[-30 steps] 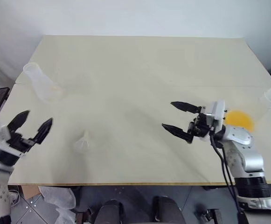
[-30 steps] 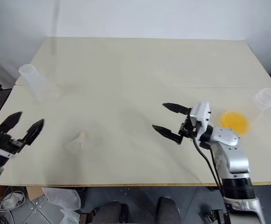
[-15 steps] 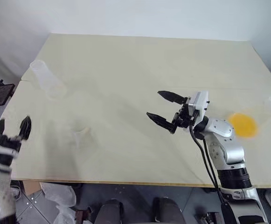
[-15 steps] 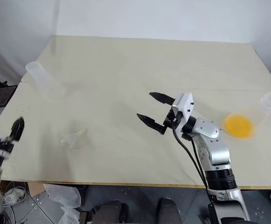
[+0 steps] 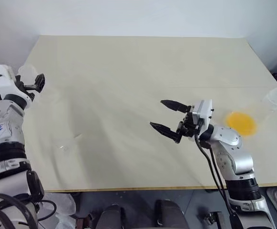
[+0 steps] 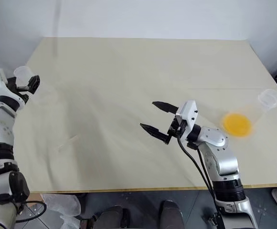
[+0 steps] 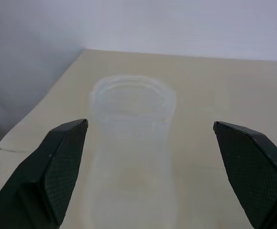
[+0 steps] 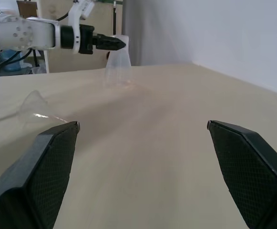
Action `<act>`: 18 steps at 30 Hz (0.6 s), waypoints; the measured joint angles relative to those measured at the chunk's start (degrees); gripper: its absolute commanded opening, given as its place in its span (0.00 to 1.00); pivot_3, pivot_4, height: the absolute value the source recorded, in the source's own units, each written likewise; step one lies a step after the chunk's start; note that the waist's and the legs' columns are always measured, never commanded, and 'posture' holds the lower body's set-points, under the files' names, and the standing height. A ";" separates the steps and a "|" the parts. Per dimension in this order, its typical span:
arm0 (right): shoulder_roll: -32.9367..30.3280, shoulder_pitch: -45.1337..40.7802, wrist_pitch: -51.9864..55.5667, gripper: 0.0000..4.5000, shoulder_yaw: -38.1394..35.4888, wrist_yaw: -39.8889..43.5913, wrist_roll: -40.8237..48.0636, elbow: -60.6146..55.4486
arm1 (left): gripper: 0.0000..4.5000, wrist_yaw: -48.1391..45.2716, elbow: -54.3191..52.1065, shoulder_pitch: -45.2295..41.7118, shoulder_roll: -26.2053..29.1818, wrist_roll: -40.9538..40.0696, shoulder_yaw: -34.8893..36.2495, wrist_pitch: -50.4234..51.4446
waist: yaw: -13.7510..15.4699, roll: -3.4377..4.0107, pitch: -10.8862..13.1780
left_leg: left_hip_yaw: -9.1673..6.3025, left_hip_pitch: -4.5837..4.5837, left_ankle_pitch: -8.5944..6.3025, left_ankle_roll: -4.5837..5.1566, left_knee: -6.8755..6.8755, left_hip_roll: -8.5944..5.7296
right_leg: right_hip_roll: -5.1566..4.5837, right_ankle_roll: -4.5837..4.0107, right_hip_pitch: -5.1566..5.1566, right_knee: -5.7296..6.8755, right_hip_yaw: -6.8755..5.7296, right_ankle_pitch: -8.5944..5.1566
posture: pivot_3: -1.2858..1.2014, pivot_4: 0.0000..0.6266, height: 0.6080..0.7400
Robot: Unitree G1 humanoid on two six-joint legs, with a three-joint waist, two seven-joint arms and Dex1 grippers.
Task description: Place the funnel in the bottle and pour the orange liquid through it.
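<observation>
A broad, pale cream table [image 5: 143,67] is seen beneath plain white walls [image 5: 138,16], a faint seam running across its width and a strip of dark floor visible below its near edge. At the table's right edge a large clear conical vessel [image 5: 264,107] is stood upright, with the orange liquid [image 5: 241,123] pooled as a bright disc in its wide base. The right gripper [image 5: 169,117] is held above the table's middle, well apart from that vessel, its two black fingers spread wide and empty. At the far left corner the bottle [image 7: 131,143] is stood upright, and the left gripper [image 7: 150,167] is positioned level with its neck, one finger spread to either side and neither seen touching it. The funnel [image 8: 35,107] is found near the table's left front, probably tipped on its side with the flared cup resting on the surface, though its clear plastic is hard to trace. It is well apart from both grippers and from the bottle.
</observation>
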 measured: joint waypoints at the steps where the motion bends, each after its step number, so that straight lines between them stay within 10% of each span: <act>1: 0.00 0.11 0.09 1.00 -0.03 -0.25 0.06 -0.27 | 1.00 -0.55 2.44 -1.33 0.17 0.68 -0.59 -0.45 | 0.07 0.00 0.00 | 0.05 0.00 0.00 0.00 0.01 0.00 | 0.00 0.00 0.00 0.02 -0.01 0.00 | 0.52 0.24 1.00; 10: 0.26 2.42 0.71 1.00 -0.10 -2.32 0.47 -2.61 | 1.00 -0.90 17.63 -9.59 0.47 4.91 -3.57 -6.99 | 0.26 -0.15 0.08 | 0.11 -0.21 0.00 0.00 0.14 -0.03 | -0.03 0.00 -0.05 0.04 -0.10 0.00 | 0.52 0.24 1.00; 18: 0.54 2.65 0.77 1.00 -0.10 -3.02 0.46 -2.63 | 0.52 -1.28 22.50 -12.34 0.59 6.24 -4.12 -10.53 | 0.20 -0.15 0.08 | 0.06 -0.27 0.00 0.00 0.15 -0.03 | -0.03 0.00 -0.08 0.04 -0.15 0.00 | 0.52 0.24 1.00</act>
